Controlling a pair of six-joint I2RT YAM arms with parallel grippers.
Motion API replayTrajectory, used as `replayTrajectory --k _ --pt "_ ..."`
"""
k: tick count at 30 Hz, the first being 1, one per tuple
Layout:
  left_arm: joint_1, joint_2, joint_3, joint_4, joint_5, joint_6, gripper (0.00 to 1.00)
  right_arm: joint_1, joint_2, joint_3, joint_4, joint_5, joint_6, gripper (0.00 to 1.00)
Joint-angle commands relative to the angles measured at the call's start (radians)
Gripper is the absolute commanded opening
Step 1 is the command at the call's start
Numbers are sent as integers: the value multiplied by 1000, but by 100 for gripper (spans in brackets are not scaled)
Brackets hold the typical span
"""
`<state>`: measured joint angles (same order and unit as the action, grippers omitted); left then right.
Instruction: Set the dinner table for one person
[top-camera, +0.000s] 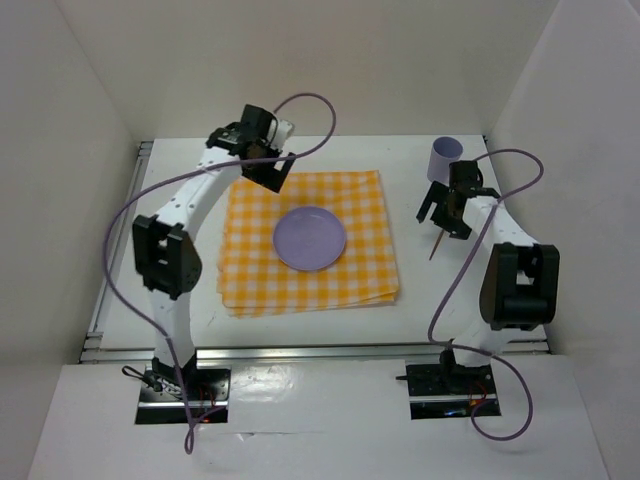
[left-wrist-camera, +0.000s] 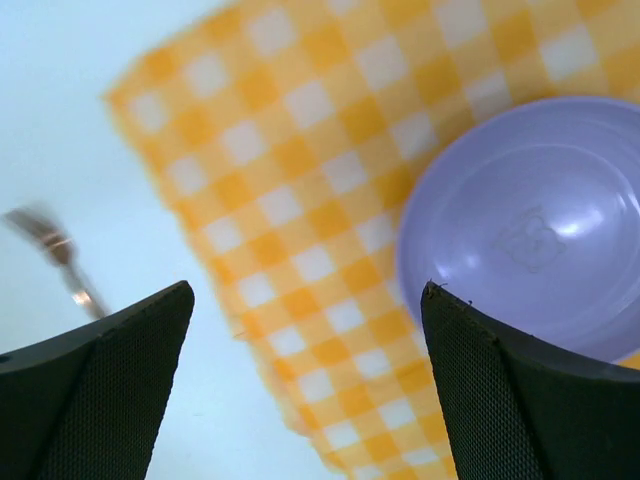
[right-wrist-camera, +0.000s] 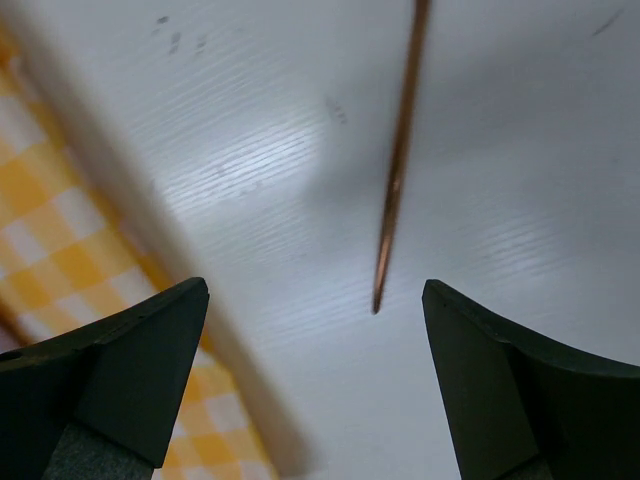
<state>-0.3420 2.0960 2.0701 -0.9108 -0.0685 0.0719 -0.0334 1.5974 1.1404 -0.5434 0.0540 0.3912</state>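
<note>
Three pieces look placed (roughly half the job, I judge): a plate (top-camera: 310, 238) mid-frame on the checked cloth (top-camera: 260, 270), a cup (top-camera: 445, 157) upper right, and a thin copper utensil (right-wrist-camera: 400, 150) right of the cloth. A blurred fork (left-wrist-camera: 55, 255) lies off the cloth. The dinner table (top-camera: 350, 330), matte white, fills the overhead view's middle. The left gripper (left-wrist-camera: 305, 290) and right gripper (right-wrist-camera: 315, 285) both hold their jaws apart, empty.

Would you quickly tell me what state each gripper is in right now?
Left gripper: open, holding nothing.
Right gripper: open, holding nothing, above a thin copper-coloured handle.
</note>
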Motion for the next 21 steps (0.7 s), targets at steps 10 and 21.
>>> replayTrajectory --k 10,21 --pt "382 -292 -387 142 -53 -98 99 -43 306 151 37 81 -38 86" --pt "474 -422 -680 257 -42 -80 99 -72 404 177 46 83 -38 20"
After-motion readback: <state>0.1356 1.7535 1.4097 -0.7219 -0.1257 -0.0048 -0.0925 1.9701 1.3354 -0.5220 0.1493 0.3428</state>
